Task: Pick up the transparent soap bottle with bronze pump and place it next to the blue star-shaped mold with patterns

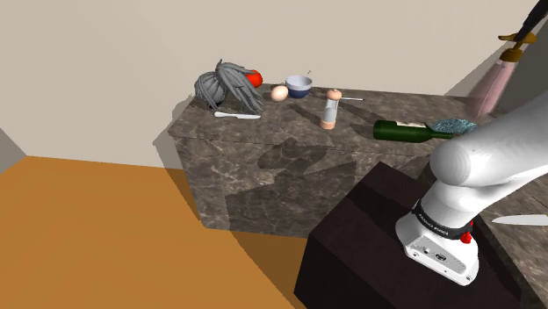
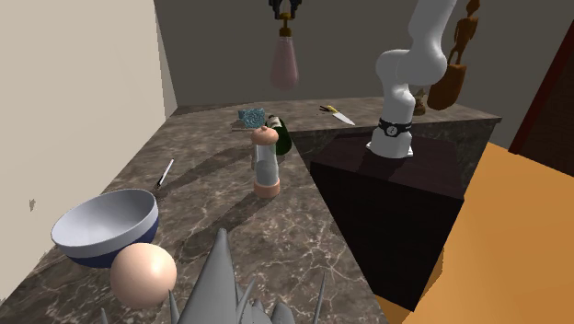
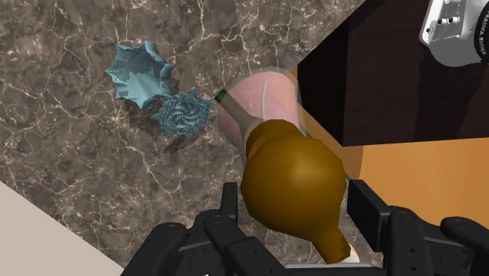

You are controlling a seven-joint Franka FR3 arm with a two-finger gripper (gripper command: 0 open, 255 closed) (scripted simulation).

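Your gripper (image 3: 298,208) is clasping the soap bottle (image 3: 262,94) by its bronze pump (image 3: 294,176), jaws tight on it, bottle hanging at one o'clock from the blue star mold (image 2: 250,116) in the second exterior view.

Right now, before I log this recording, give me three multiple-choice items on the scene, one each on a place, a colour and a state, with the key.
1. Where is the soap bottle?
A. lying on the orange floor
B. hanging in the air above the counter
C. inside the bowl

2. What colour is the lying bottle?
A. green
B. red
C. white

3. How is the gripper?
A. open, with nothing in it
B. shut on the soap bottle's pump
C. shut on the bowl

Key:
1 B: both exterior views show it well clear of the counter.
2 A: it shows dark green in the shoulder view.
3 B: in the wrist view the fingers clasp the bronze pump from both sides.
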